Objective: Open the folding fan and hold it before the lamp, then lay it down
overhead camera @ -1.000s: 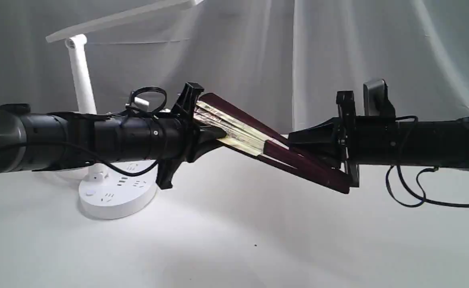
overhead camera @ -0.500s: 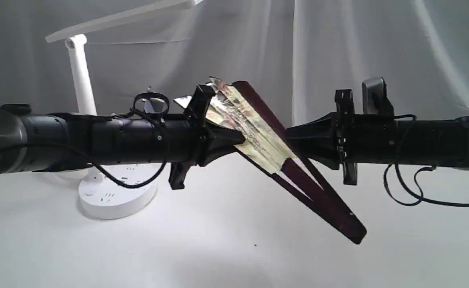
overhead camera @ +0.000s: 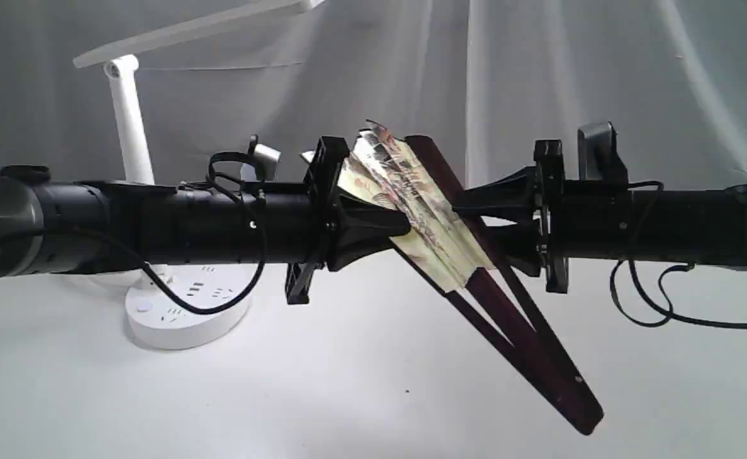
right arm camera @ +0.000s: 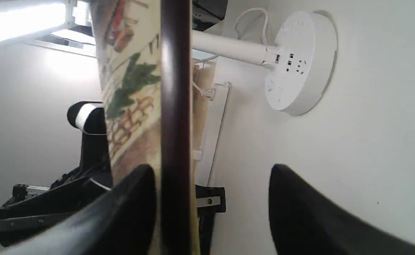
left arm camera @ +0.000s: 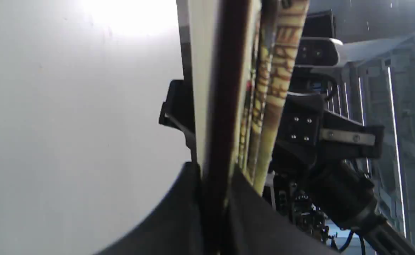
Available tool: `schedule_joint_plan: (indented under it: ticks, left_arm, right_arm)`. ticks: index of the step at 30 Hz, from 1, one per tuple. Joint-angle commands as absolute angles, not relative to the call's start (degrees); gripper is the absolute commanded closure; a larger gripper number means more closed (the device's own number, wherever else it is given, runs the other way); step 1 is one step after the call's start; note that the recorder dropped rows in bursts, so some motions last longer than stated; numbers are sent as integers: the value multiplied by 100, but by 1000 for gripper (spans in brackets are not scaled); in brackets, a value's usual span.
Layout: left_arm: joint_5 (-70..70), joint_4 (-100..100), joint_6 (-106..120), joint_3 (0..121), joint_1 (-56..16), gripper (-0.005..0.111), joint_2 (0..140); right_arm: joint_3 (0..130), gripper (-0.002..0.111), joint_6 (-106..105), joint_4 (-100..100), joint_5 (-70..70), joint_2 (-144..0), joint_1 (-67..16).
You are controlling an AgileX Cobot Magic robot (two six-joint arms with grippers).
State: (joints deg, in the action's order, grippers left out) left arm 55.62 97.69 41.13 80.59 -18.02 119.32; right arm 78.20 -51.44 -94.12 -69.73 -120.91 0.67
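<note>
Beneath the whole scene, white cloth [overhead camera: 373, 395]: a draped white fabric surface, carried upward as a backdrop.
Left arm [overhead camera: 157, 220]: a black tubular robot arm, laid level from the left edge of the exterior view to its centre.
Right arm [overhead camera: 667, 223]: a matching black tubular arm, laid level from the right edge to the centre.
Lamp [overhead camera: 130, 121]: a white desk lamp with a slim upright stem, a long flat head and a round socketed base. The lamp is stood on the cloth behind the left arm, well to the left of the fan.
Folding fan [overhead camera: 424, 210]: a pleated cream paper folding fan painted with a landscape, with dark maroon wooden ribs. It is held raised between the two arms and spread only to a narrow wedge, paper end up, pivot end slanted down to the right.
Left gripper [left arm camera: 212, 177]: the black jaws of the left gripper are closed tightly on the fan, on one maroon outer stick beside the pleats.
Right gripper [right arm camera: 211, 170]: the jaws of the right gripper are set wide apart. The other maroon outer stick is laid against one finger, with clear space to the other, so nothing is clamped.
</note>
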Motion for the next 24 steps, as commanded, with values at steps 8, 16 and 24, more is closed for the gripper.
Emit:
schedule_joint_plan:
  ticks: [8, 16, 24]
  left_arm:
    - [6261, 8739, 3900, 8056, -1714, 107, 11925]
    - [6517, 8787, 3947, 8056, -1714, 107, 11925]
    - [6903, 8788, 4051, 8056, -1714, 107, 11925]
  right_arm:
    - [7812, 58, -5469, -9455, -6996, -12028, 78]
    - [7812, 59, -5480, -9455, -6996, -12028, 67]
    - [7812, 66, -5480, -9368, -6996, -12028, 57]
